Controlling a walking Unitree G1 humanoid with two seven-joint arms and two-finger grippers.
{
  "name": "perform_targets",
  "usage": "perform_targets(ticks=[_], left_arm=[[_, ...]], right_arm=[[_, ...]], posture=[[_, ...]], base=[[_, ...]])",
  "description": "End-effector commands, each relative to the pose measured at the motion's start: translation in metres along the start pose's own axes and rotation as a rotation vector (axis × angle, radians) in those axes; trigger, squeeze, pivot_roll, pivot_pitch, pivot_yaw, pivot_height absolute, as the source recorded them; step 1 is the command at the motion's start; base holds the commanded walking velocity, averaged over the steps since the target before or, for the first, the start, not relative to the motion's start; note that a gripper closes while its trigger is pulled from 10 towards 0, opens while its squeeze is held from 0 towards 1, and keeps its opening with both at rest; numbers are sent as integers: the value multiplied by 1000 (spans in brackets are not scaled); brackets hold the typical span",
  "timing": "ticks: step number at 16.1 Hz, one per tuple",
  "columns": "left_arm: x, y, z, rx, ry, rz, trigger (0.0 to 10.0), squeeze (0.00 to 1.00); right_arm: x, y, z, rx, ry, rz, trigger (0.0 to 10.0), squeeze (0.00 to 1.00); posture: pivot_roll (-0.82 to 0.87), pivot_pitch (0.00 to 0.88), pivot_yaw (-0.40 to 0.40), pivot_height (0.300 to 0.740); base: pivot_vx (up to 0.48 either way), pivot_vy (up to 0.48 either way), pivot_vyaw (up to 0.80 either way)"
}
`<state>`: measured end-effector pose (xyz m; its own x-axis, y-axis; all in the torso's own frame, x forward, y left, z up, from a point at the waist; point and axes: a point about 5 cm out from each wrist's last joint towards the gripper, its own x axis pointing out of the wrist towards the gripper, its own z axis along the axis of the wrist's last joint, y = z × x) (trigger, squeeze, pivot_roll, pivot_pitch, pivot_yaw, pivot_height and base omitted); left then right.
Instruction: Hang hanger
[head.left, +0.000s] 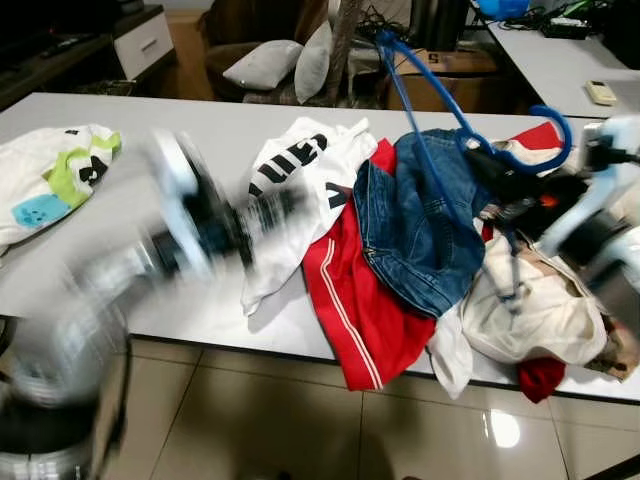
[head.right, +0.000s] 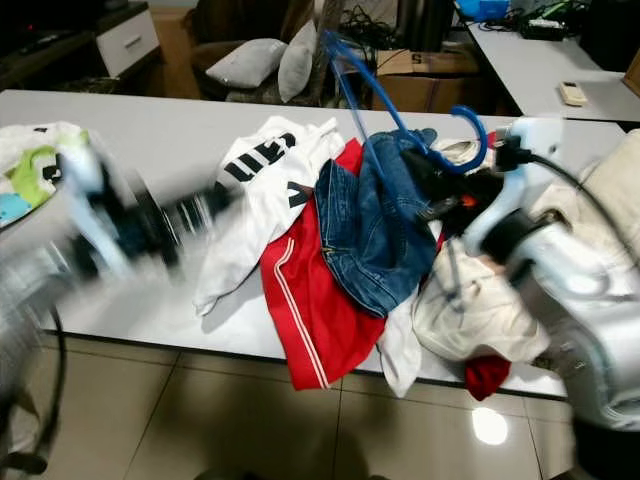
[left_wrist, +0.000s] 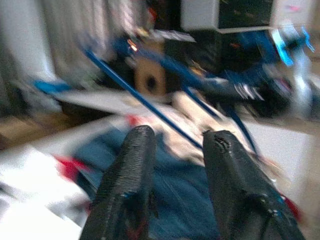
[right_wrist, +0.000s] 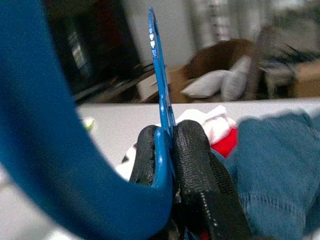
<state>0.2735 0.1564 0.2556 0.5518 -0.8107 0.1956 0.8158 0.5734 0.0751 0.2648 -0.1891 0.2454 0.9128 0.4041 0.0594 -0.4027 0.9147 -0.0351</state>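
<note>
Hanger (head.left: 440, 110): blue plastic, held up in the air above the heap of clothes, hook end near my right wrist, long arm slanting up and away toward the far side of the table (head.left: 150, 130).

Nearest to me: my right gripper (right_wrist: 167, 150) is clamped on the hanger's thin bar, pads pressed to either side of it. The broad blue curve close to the lens is, I judge, the hook. My left gripper (left_wrist: 175, 165) has its fingers parted and nothing between them; that arm is motion-blurred over the near table edge, pointing toward the denim.

Further out: blue jeans (head.left: 420, 225) lie on top of a red garment (head.left: 360, 300), with a white printed shirt (head.left: 300, 190) beside it and a cream garment (head.left: 530, 300) under my right arm.

Risks, as judged: the grip is on a narrow bar, so the hanger may pivot or slip if swung. Its lower part hangs near the jeans and could snag cloth. No rail visible to hang it on.
</note>
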Motion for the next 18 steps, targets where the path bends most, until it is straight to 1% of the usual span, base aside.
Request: perform_targets(ticks=[1, 2, 3, 4, 5, 6, 7, 8, 9, 10, 15, 17, 18], left_arm=[[-3, 18, -6, 45, 75, 171, 10000, 1000], [-2, 20, -7, 51, 66, 193, 10000, 1000], [1, 22, -12, 137, 43, 251, 10000, 714], [3, 27, -27, 141, 77, 376, 10000, 322], [4, 27, -38, 118, 111, 430, 10000, 263], [5, 25, -49, 104, 162, 443, 10000, 125], [8, 21, -60, 132, 215, 417, 10000, 110], [10, 19, -69, 168, 259, 417, 10000, 114], [10, 21, -76, 137, 268, 468, 10000, 114], [10, 22, -81, 126, 265, 512, 10000, 114], [6, 22, -80, 147, 258, 561, 10000, 114], [3, 21, -80, 136, 258, 590, 10000, 110], [4, 20, -81, 124, 258, 590, 10000, 114]], right_arm=[[-2, 0, 2, 45, 13, -110, 10000, 0], [-2, 1, 1, 53, 16, -135, 10000, 0], [-1, 4, -2, 69, 2, -179, 10000, 0], [-1, 16, -8, 100, -8, -198, 10000, 0], [-1, 26, -12, 120, -9, -204, 10000, 0], [-1, 35, -15, 140, -2, -186, 10000, 0], [0, 46, -21, 174, 27, -157, 10000, 0], [1, 54, -26, 164, 57, -140, 10000, 0], [2, 58, -29, 141, 70, -126, 10000, 0], [3, 59, -33, 117, 82, -131, 10000, 0], [7, 59, -34, 109, 76, -118, 10000, 0], [8, 62, -37, 91, 80, -97, 10000, 0], [8, 61, -39, 73, 87, -97, 10000, 0]], posture=[[-125, 0, 81, 740], [-125, 0, 81, 740], [-131, 0, 86, 740], [-137, 0, 95, 740], [-138, 0, 96, 740], [-143, 0, 100, 740], [-149, 0, 101, 740], [-149, 0, 101, 740], [-145, 0, 95, 740], [-133, 0, 80, 740], [-88, 0, 38, 740], [-85, 0, 38, 740], [-83, 0, 37, 740]], base=[[0, 0, 0], [0, 0, 0], [0, 0, 0], [0, 0, 0], [0, 0, 0], [0, 247, 0], [0, 364, 0], [0, 375, 0], [0, 379, 0], [0, 424, 0], [0, 428, 0], [0, 428, 0], [0, 431, 0]])
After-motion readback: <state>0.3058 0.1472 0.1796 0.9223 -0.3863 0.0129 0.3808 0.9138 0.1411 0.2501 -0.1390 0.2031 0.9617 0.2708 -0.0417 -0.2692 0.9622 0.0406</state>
